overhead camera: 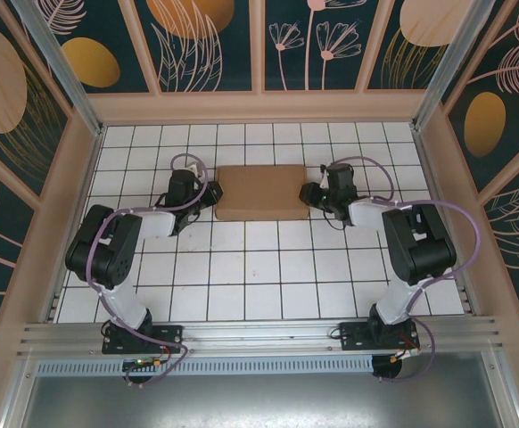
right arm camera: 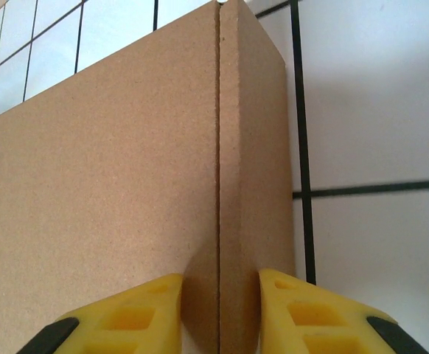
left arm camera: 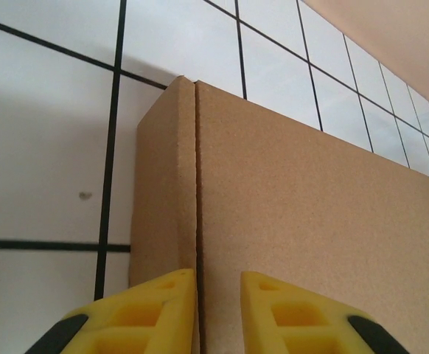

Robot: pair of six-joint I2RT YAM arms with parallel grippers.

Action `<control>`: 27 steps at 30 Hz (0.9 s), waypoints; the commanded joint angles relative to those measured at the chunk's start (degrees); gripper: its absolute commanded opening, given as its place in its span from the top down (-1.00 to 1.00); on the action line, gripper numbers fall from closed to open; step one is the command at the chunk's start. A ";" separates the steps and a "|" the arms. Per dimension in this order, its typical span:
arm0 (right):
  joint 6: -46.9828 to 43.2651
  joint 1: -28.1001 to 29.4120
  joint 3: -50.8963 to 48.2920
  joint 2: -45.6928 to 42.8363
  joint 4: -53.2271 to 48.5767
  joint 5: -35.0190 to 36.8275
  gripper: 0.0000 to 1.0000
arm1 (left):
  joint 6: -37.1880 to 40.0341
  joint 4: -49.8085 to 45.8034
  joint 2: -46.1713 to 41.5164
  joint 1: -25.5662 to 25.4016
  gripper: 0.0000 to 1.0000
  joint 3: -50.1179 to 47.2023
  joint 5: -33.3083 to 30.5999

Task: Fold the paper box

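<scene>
The paper box (overhead camera: 259, 192) is a shut, shallow brown cardboard mailer lying flat on the tiles, towards the back of the table. My left gripper (overhead camera: 213, 198) is at its left end and my right gripper (overhead camera: 306, 194) at its right end. In the left wrist view the yellow fingers (left arm camera: 218, 284) stand a little apart, straddling the seam between the box's lid (left arm camera: 310, 221) and its end wall. In the right wrist view the fingers (right arm camera: 220, 284) straddle the matching seam on the box (right arm camera: 111, 184). Whether the pads touch the cardboard I cannot tell.
The white tiled table (overhead camera: 259, 276) has wooden walls (overhead camera: 259, 107) at the back and on both sides. Both arms reach forward from their bases on the rail (overhead camera: 259, 337) at the near edge.
</scene>
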 commanded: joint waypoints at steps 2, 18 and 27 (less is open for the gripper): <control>-1.37 -0.42 4.04 4.95 -5.24 -1.60 0.44 | 0.90 -2.77 3.85 0.20 0.54 2.89 3.01; 0.52 0.06 0.65 3.93 -3.30 -2.58 0.44 | -1.79 -0.63 2.02 0.19 0.56 -1.06 2.83; 1.23 0.13 -1.31 2.59 -2.52 -1.70 0.44 | -1.06 -0.84 1.13 0.24 0.49 -1.35 3.29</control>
